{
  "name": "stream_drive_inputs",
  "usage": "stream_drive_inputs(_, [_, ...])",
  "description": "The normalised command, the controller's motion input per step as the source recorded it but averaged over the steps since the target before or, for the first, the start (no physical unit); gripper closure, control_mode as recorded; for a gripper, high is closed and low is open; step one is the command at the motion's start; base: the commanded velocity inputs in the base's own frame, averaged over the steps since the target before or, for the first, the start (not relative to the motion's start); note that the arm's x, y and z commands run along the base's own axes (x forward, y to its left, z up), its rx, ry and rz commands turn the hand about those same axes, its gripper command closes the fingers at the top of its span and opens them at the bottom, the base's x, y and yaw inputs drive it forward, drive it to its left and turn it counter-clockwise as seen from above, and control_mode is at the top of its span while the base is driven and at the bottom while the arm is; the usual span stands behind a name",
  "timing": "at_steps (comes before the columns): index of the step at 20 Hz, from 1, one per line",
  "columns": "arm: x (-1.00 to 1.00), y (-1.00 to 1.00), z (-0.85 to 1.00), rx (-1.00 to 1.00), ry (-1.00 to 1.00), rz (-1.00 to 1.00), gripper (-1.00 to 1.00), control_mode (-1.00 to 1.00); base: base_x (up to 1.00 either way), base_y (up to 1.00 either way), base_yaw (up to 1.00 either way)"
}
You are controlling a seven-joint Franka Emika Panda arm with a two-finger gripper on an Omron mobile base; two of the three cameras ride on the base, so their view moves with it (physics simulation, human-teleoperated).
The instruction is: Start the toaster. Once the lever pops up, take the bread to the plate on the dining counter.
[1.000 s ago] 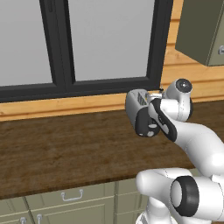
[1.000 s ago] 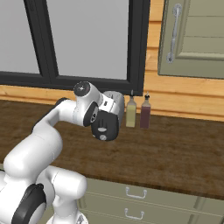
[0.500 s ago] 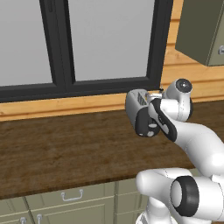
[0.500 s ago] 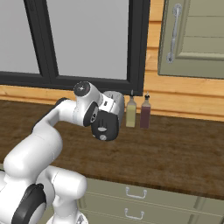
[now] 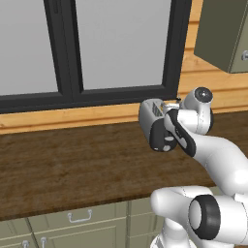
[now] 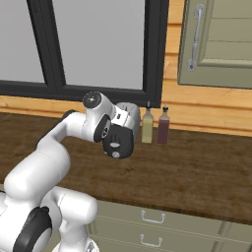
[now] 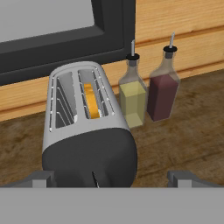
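Your hand view shows the bread [image 7: 91,100] in the toaster's [image 7: 87,140] right slot; bottles [image 7: 132,94] just right. Fingers [image 7: 111,180] spread wide. Tabletop [image 7: 183,135] lower right.

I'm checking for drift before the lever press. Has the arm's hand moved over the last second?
No. In the right base view the hand sits just left of the two bottles, as before.

Bread [image 7: 92,99] in toaster [image 7: 87,135], bottles [image 7: 132,94] beside
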Motion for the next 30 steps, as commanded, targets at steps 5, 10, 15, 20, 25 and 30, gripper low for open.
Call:
stream_drive_inputs(5, [0.0,0.0,0.0,0.0,0.0,0.0,-1.0,-1.0,0.0,0.0,0.0])
stream_drive_inputs(10, [0.0,0.0,0.0,0.0,0.0,0.0,-1.0,-1.0,0.0,0.0,0.0])
stream_drive_inputs(15, [0.0,0.0,0.0,0.0,0.0,0.0,-1.0,-1.0,0.0,0.0,0.0])
stream_drive_inputs(20, [0.0,0.0,0.0,0.0,0.0,0.0,-1.0,-1.0,0.0,0.0,0.0])
stream_drive_inputs(25, [0.0,0.0,0.0,0.0,0.0,0.0,-1.0,-1.0,0.0,0.0,0.0])
stream_drive_inputs(30, [0.0,0.0,0.0,0.0,0.0,0.0,-1.0,-1.0,0.0,0.0,0.0])
